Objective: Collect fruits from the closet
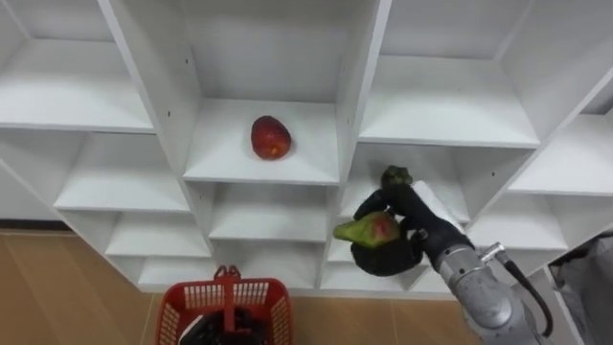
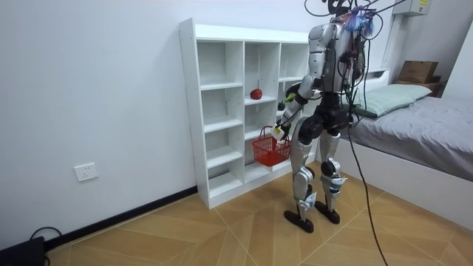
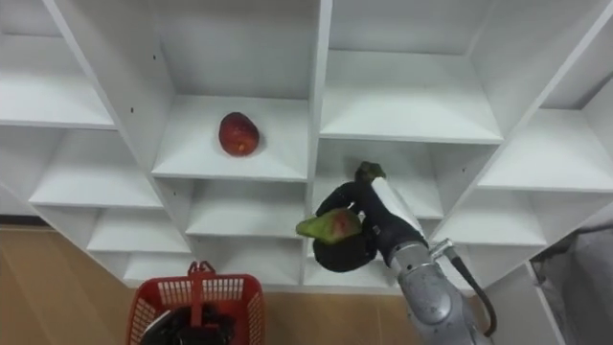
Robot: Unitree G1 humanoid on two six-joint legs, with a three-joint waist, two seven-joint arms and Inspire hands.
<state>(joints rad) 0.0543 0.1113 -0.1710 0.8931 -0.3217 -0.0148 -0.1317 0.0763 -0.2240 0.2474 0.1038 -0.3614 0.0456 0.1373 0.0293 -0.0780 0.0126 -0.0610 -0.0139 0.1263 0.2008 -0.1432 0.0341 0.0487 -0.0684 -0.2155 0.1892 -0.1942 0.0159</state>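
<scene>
Right hand around sideways fruit, tip leftward.

The right hand covers part of the green-red fruit, and the lower edge cuts off the red basket.

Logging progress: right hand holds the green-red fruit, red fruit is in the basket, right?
No. The right hand does hold the green-red fruit, but the red fruit lies on a closet shelf, not in the red basket; the left eye view shows it.
</scene>
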